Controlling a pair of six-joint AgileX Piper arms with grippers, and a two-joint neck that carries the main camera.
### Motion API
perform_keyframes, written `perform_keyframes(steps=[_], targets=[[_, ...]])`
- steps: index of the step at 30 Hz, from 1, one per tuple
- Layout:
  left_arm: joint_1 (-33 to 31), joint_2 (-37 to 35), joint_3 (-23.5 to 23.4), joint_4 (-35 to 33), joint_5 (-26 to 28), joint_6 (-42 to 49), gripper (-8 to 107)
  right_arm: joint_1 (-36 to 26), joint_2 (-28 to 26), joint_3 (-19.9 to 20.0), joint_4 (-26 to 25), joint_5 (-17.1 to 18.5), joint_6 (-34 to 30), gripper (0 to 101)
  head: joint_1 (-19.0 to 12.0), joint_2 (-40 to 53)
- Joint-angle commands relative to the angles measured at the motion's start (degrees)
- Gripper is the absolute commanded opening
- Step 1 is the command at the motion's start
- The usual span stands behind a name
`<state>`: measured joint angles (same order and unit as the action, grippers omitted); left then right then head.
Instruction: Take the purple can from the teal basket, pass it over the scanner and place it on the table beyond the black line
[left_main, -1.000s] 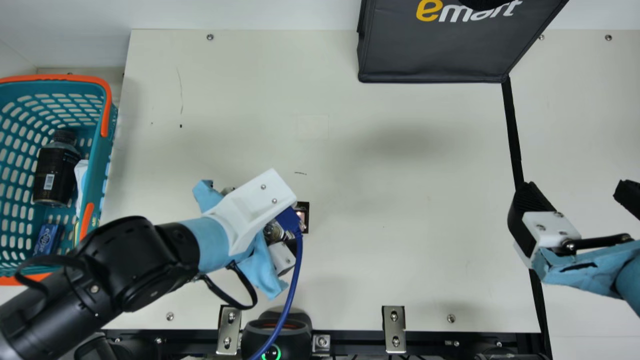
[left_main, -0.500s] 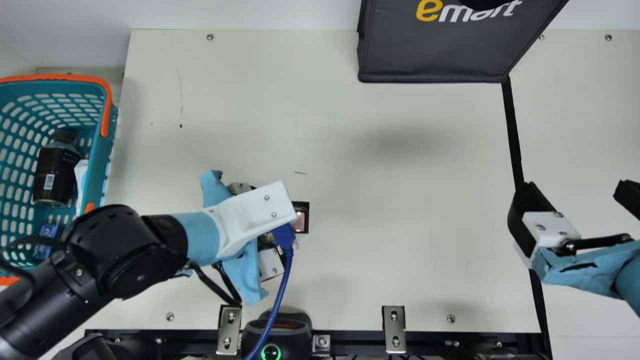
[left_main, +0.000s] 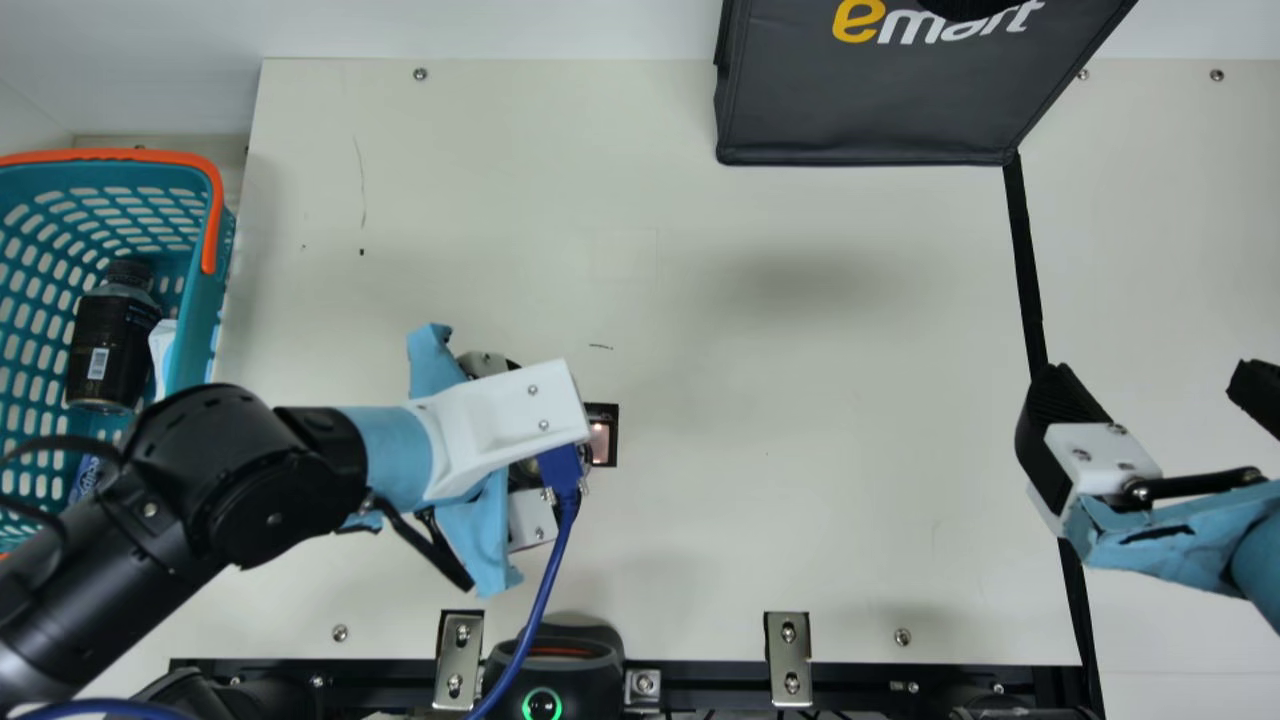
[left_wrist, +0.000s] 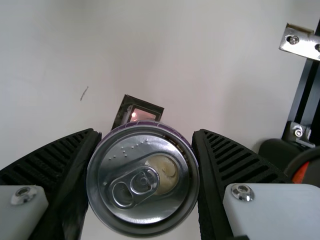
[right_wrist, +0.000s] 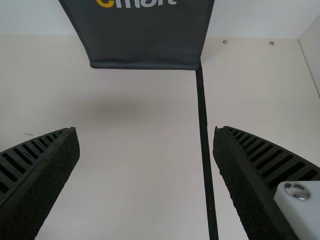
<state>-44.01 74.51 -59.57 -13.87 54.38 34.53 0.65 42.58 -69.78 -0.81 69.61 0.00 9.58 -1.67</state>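
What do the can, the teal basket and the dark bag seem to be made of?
The can looks like metal, likely aluminium: its lid is silvery and shiny, with a pull tab. The basket looks like moulded plastic with a slight sheen, given the regular slots through its walls. The bag seems matte synthetic fabric, perhaps coated, with bound edges.

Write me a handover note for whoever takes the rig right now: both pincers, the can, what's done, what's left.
Left pincer: closed on the purple can, pull-tab end towards the wrist camera.
Right pincer: open and empty, at the black line.
Can: above the table, next to the small lit window, probably the scanner.
Done: can is out of the teal basket. Whether it has scanned, I can't tell.
Left: confirm the scan, then set the can on the table beyond the line. The right pincer may be in the way there.
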Motion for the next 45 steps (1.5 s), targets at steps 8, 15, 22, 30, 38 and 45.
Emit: perform_keyframes(steps=[8,15,22,30,38,45], targets=[[-0.82,5.06,-4.88,-0.32,-1.28,-2.95,-8,0.0,0.0,0.0,0.0,0.0,0.0,95,-1.66,0.09],[-2.83,10.38,-10.56,0.1,-2.0,-6.35,-8,0.0,0.0,0.0,0.0,0.0,0.0,95,-1.66,0.09],[-4.8,16.02,-16.29,0.88,-2.43,-9.2,-8,0.0,0.0,0.0,0.0,0.0,0.0,95,-1.66,0.09],[-5.46,21.72,-22.01,1.91,-2.41,-11.1,-8,0.0,0.0,0.0,0.0,0.0,0.0,95,-1.66,0.09],[-5.33,26.14,-25.65,2.19,-2.6,-11.86,-8,0.0,0.0,0.0,0.0,0.0,0.0,95,-1.66,0.09],[-5.02,28.41,-27.4,1.62,-2.54,-12.15,15,0.0,0.0,0.0,0.0,0.0,0.0,95,-1.66,0.09]])
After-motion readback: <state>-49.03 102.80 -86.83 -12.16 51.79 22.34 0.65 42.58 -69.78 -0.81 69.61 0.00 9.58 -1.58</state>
